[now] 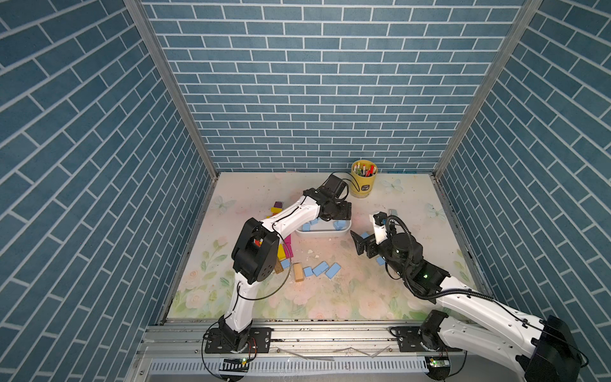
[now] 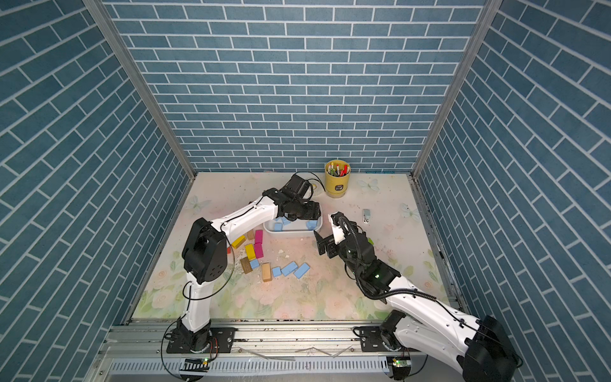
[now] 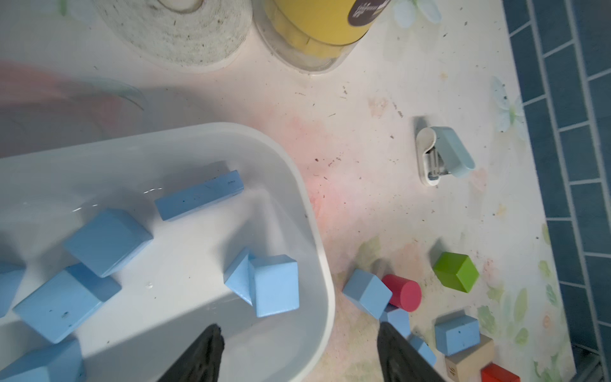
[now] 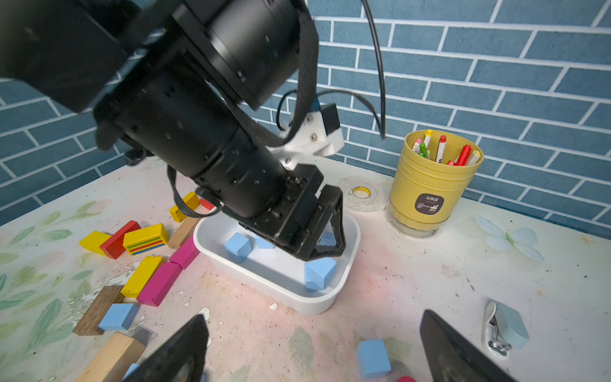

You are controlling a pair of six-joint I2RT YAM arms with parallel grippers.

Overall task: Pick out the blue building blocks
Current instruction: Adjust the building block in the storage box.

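Note:
Several blue building blocks lie in a white tray, seen in both top views. My left gripper hovers over the tray's end, open, with nothing between its fingers. More blue blocks lie on the mat toward the front, beside a tan block. Others sit just outside the tray. My right gripper stands open above the mat to the right of the tray, holding nothing. A blue cube rests on the mat below and between its fingers.
A yellow pen cup and a tape roll stand behind the tray. A small stapler lies to the right. Yellow, magenta and wooden blocks cluster left of the tray. A green block and a red cylinder lie near my right gripper.

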